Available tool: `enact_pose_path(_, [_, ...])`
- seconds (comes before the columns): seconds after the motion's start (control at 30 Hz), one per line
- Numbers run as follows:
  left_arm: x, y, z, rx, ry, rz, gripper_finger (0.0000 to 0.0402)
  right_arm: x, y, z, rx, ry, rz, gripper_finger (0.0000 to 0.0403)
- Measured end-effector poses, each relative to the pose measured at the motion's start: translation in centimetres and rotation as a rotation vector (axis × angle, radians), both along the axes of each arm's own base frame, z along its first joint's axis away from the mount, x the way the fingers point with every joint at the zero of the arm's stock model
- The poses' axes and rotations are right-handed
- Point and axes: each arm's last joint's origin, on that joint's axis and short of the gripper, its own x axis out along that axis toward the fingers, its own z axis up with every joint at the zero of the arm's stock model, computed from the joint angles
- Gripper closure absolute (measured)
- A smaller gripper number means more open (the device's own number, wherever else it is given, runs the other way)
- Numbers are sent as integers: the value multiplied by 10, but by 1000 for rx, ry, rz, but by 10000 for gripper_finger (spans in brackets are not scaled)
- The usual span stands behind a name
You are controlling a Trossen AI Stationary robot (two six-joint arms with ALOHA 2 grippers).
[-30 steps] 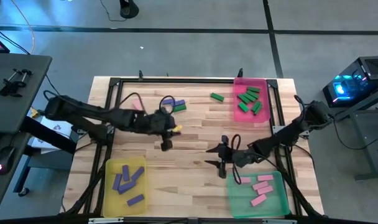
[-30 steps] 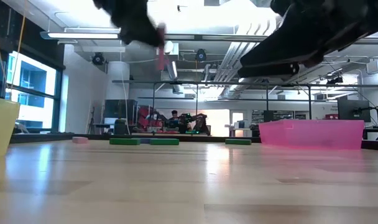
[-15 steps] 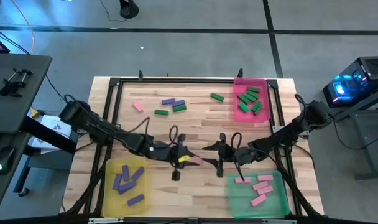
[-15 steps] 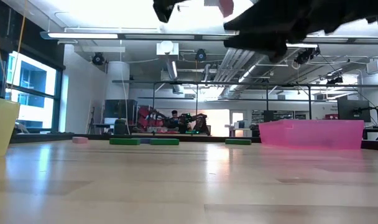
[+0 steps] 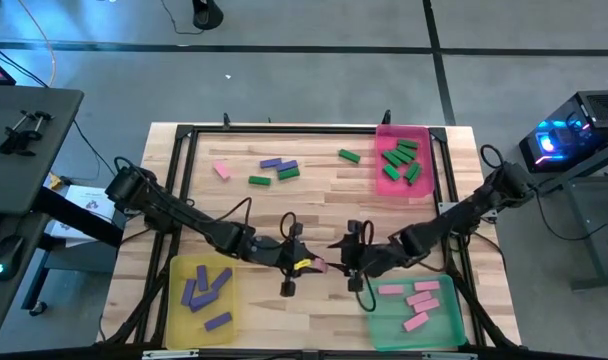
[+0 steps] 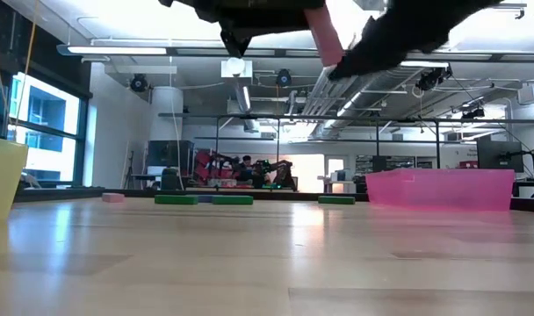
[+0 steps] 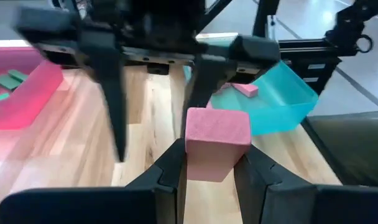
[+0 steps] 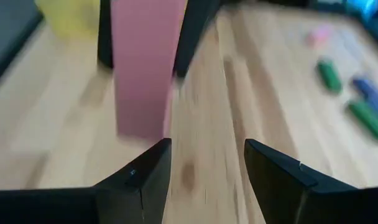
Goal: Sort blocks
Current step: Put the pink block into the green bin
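Observation:
My left gripper [image 5: 306, 266] hovers over the table's near middle, shut on a pink block [image 5: 319, 266]. My right gripper [image 5: 346, 262] faces it from the right, open. Its fingers [image 7: 111, 93] stand just beyond the block's free end, apart from it. In the right wrist view the block [image 8: 142, 68] stands ahead of my open right gripper [image 8: 204, 162]. Loose on the far side of the table lie a pink block [image 5: 221, 170], purple blocks [image 5: 277, 163] and green blocks [image 5: 259, 180], [image 5: 348, 155]. My left gripper pinches the pink block between its two fingers [image 7: 170, 165], at the block's end nearest the wrist [image 7: 207, 168]. The fingers come level from the table's left. The block sticks out past the fingertips toward the right gripper and is lifted clear of the table [image 6: 324, 35].
A yellow tray [image 5: 179, 300] with purple blocks sits near left. A green tray [image 5: 454, 315] with pink blocks sits near right, just nearer the near edge than my right gripper. A pink tray [image 5: 384, 185] with green blocks stands at the far right. Bare wood lies between the trays.
My left gripper has carried the pink block from the table's far left part toward the near edge and the right, up to my right gripper. My right gripper has shifted slightly toward the near edge and stayed open. The block has remained lifted clear throughout.

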Motion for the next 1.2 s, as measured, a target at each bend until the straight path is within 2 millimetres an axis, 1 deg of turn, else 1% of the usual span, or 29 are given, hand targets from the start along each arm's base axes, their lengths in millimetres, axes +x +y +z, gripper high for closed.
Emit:
enact_pose_path(0.1, [0,2,1,9,-6,27,329,-4,-1,-2,10,96,-19,210])
enact_pose_path(0.23, [-1,2,-2,10,22,22,327,-2,3,1,97,106,41,210])
enact_pose_path(0.3, [-1,1,-1,7,16,17,327,-1,4,3,124,88,63,210])
enact_pose_path(0.43, [-1,2,-2,8,20,18,327,3,4,6,127,25,-15,210])
enact_pose_path(0.5, [0,2,-1,6,16,19,327,6,4,6,134,-1,-15,210])
enact_pose_path(0.63, [-1,2,-1,14,15,38,327,15,8,1,144,-44,26,210])
enact_pose_path(0.77, [-1,2,-1,14,14,40,327,21,10,-7,129,-68,-12,213])
enact_pose_path(0.87, [0,3,-1,13,10,64,325,22,9,-9,109,-75,-47,239])
enact_pose_path(0.97, [0,3,-1,15,10,71,316,21,9,-9,125,-76,-67,292])
enact_pose_path(1.03, [-1,2,-1,16,12,67,300,20,9,-8,124,-71,-76,327])
enact_pose_path(1.1, [0,3,-1,17,11,71,277,15,10,-6,123,-57,-97,327])
enact_pose_path(1.2, [-1,3,-2,21,27,75,239,1,13,0,142,-7,-113,327])
